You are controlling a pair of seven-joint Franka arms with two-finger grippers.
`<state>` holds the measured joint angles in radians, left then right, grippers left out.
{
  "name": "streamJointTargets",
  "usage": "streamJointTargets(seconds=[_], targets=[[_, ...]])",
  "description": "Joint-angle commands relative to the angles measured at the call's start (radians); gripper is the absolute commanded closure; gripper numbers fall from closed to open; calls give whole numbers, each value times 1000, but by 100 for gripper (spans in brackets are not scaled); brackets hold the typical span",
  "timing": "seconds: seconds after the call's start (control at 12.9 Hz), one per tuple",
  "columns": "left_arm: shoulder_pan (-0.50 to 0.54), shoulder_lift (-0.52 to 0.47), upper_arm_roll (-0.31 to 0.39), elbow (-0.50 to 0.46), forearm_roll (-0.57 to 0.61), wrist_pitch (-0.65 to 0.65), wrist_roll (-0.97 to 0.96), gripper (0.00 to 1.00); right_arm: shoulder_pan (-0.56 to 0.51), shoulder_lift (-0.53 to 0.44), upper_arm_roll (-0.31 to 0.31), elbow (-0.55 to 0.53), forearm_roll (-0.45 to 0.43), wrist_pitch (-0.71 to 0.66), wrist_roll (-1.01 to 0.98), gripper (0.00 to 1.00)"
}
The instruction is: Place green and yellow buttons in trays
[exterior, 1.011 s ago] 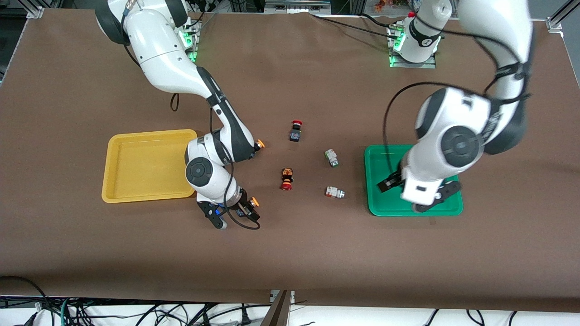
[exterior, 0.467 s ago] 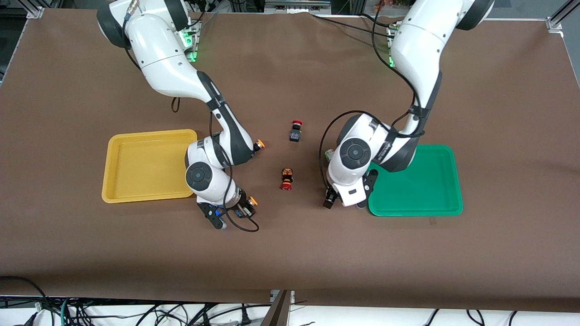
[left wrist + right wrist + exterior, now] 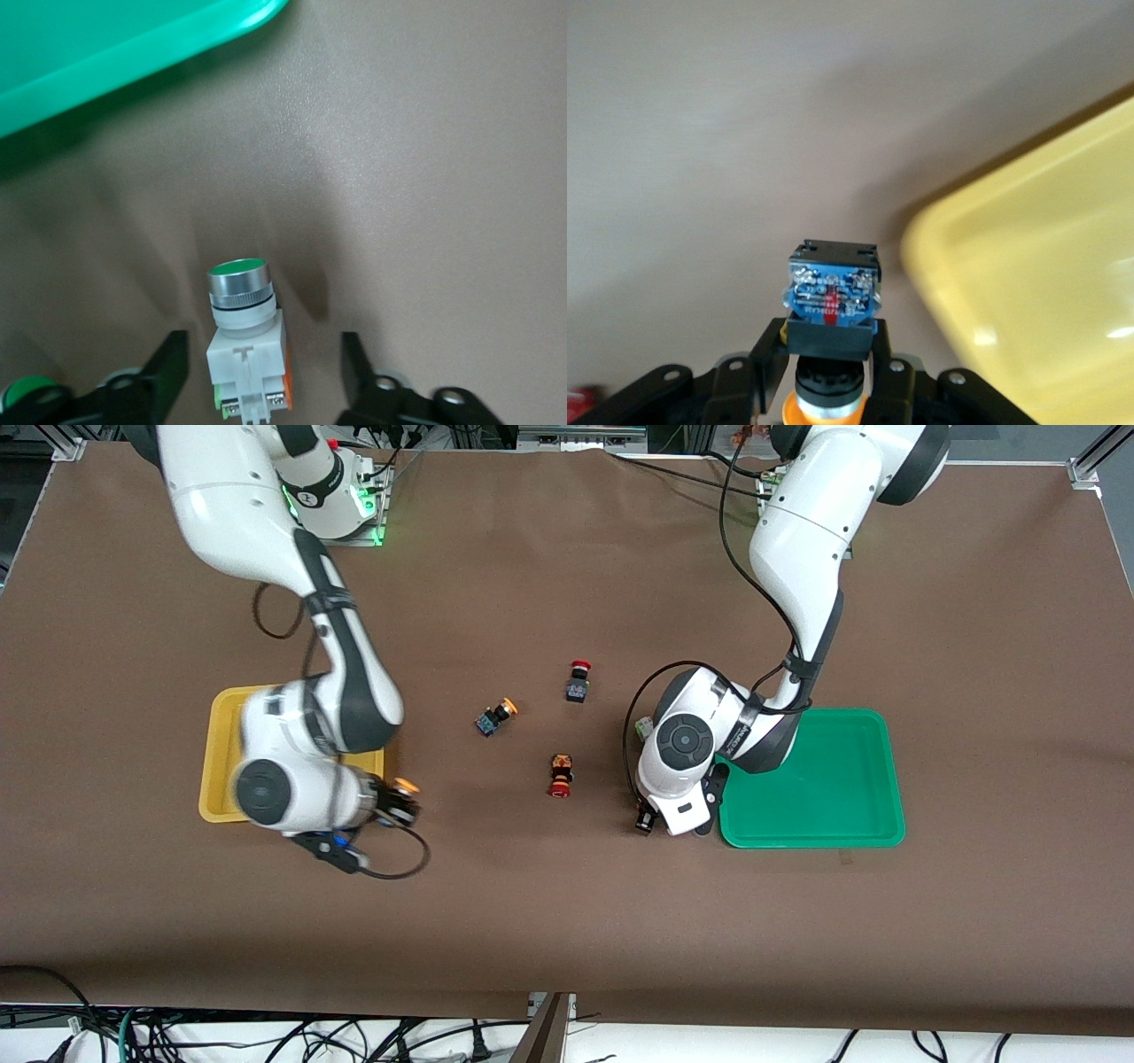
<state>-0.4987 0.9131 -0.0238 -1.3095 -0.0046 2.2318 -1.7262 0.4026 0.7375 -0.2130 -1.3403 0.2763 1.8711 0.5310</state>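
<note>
Front view: both trays are sitting empty, yellow tray (image 3: 221, 753) and green tray (image 3: 824, 779), so you're barely started; one yellow button (image 3: 494, 717) is lying mid-table. Left wrist: your left gripper (image 3: 264, 376) is spread around a green button (image 3: 245, 341). Right wrist: your right gripper (image 3: 830, 367) is pinching a dark-bodied yellow button (image 3: 831, 297) beside the yellow tray's rim.

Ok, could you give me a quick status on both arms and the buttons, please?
Right claw shut on yellow button, beside yellow tray. Left claw open around green button, beside green tray. Nothing blocking either.
</note>
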Motion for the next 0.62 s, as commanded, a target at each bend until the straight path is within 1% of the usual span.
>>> streamJointTargets(seconds=[0.0,0.08,0.16,0.23,0.31,0.39,0.47,0.54], targets=[[-1,-2,10,13,17,-14,46,100,9,-196,-95,-415,3,151,-292,100],[-1,-6,15,6,26,-47,56,100,9,-205,-123,-497,6,224,-371,96],[-1,-17,15,7,60,-87,71,100,6,-198,-137,-551,9,291,-425,77],[2,-34,13,7,92,-125,92,100,-13,-191,-138,-585,10,342,-462,34],[5,-65,19,10,112,-191,143,100,-28,-187,-138,-597,11,356,-477,14],[20,-98,21,12,117,-263,233,100,-25,-197,-138,-591,11,332,-471,7],[54,-141,19,12,117,-327,326,100,-15,-220,-132,-561,18,262,-429,7],[89,-179,19,10,117,-375,411,100,5,-222,-128,-494,20,188,-325,7]])
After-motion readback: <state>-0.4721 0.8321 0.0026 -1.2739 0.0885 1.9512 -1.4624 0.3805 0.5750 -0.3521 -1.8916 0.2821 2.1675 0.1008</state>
